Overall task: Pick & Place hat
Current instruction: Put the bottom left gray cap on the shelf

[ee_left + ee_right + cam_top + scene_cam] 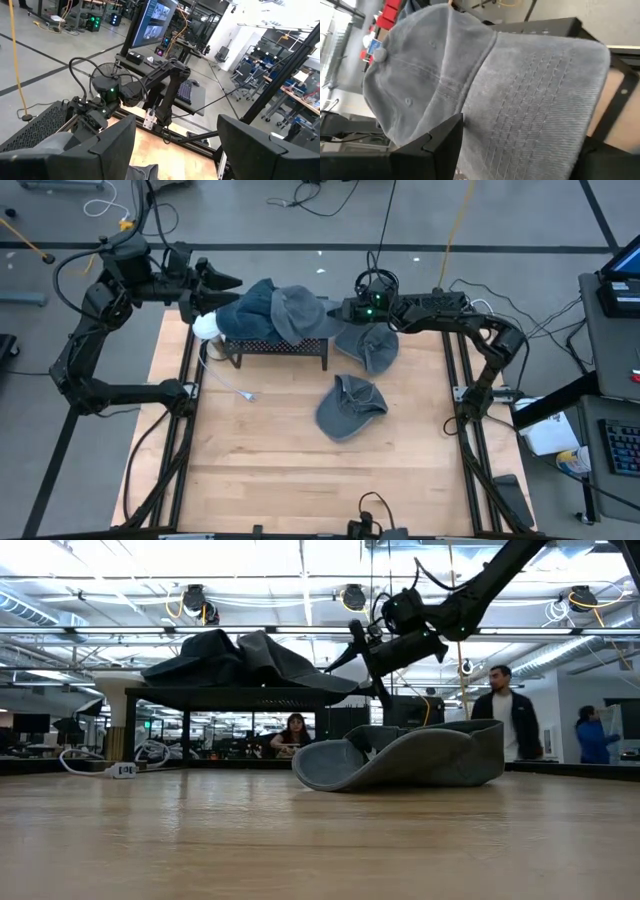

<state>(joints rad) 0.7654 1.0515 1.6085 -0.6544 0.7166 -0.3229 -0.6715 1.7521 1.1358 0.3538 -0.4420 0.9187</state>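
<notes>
A grey cap (295,315) and a dark blue hat (255,308) lie on top of a low black rack (275,348) at the table's far side. In the right wrist view the grey cap (485,90) fills the picture. My right gripper (335,310) is open at the rack's right end, level with its top, its fingers on either side of the cap's brim (540,100). In the low view this gripper (360,660) stands at the brim's edge. My left gripper (228,282) is open and waits above the rack's far left corner, touching nothing. My right gripper comes level from the table's right, with the grey cap's brim (540,100) between its open fingers (440,145). I cannot tell whether they touch the brim. The cap rests on the rack's top.
Two more grey caps lie on the table: one (367,345) just right of the rack, one (350,408) near the middle, which shows large in the low view (410,755). A white object (205,325) and a white cable (235,385) lie left of the rack. People stand beyond the table.
</notes>
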